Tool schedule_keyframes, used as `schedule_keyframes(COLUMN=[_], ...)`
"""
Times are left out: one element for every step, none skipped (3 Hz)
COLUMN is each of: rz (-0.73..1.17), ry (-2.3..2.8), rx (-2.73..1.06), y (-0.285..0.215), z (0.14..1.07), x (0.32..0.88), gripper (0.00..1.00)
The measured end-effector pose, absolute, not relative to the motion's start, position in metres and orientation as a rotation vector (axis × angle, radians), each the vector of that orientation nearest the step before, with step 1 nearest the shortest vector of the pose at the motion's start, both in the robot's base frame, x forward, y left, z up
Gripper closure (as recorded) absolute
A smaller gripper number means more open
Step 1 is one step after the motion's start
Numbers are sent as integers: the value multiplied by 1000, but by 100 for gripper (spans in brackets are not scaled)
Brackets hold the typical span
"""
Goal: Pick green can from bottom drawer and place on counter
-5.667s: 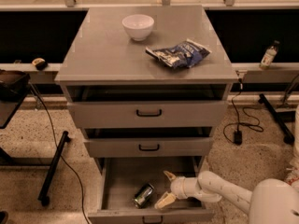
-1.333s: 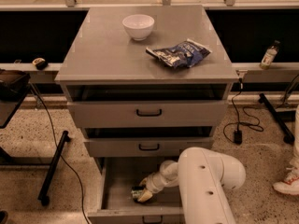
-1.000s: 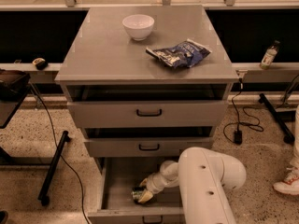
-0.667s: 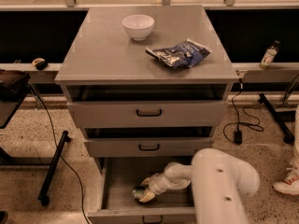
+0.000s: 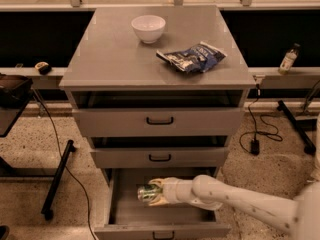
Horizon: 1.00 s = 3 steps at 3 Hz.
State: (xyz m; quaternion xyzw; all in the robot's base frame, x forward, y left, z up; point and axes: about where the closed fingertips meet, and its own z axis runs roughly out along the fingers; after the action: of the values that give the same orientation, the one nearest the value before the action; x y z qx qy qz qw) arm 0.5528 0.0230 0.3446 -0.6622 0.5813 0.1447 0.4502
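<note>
The green can lies sideways in my gripper, held a little above the floor of the open bottom drawer. The gripper's fingers are shut on the can, and my white arm reaches in from the lower right. The counter is the grey top of the cabinet, well above the gripper.
A white bowl and a blue foil snack bag sit on the counter. The two upper drawers stand slightly open above the gripper. A black stand leg and cables lie on the floor to the left, and a bottle stands at the right.
My arm has swung out to the right and the gripper, shut on the can, has lifted it off the drawer floor.
</note>
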Motion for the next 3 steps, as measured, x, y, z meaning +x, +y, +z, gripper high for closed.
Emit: schedule_keyframes(rz=[265,191,156], ry=[1392,1365,1357], rx=[-1590,-1574,-1579], y=[-11,-51,-61], z=[428,511,525], x=[527,511,512], gripper=[87,100,100])
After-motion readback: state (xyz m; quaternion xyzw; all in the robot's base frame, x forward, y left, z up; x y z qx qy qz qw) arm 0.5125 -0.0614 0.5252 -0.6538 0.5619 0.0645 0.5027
